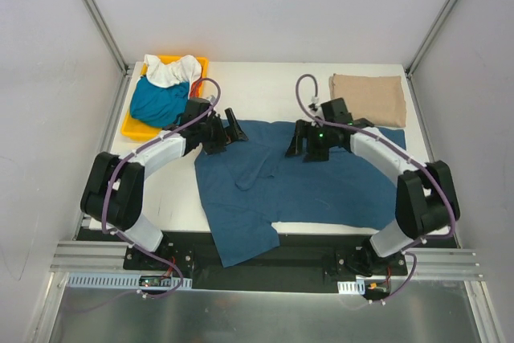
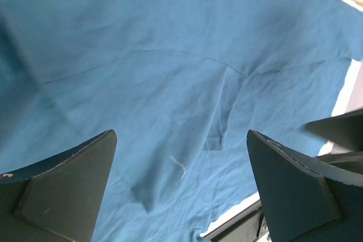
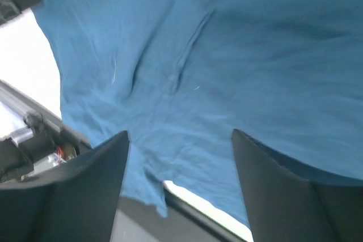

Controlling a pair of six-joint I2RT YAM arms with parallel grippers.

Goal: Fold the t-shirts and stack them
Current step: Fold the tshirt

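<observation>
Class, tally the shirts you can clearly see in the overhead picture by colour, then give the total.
Dark blue shirt: 1
Beige shirt: 1
Teal shirt: 1
White shirt: 1
Total: 4

Plain dark navy t-shirt (image 1: pixel 321 190); beyond it, plain beige-tan t-shirt (image 1: pixel 368 99); left of it, yellow tray (image 1: pixel 135 128), teal t-shirt (image 1: pixel 157 102), white t-shirt (image 1: pixel 170 70).

Left arm (image 1: pixel 157 153) and right arm (image 1: pixel 384 152) both bend inward, wrists pointing at each other. Left gripper (image 1: pixel 234 128) and right gripper (image 1: pixel 295 142): fingers spread wide (wrist views show it clearly).
</observation>
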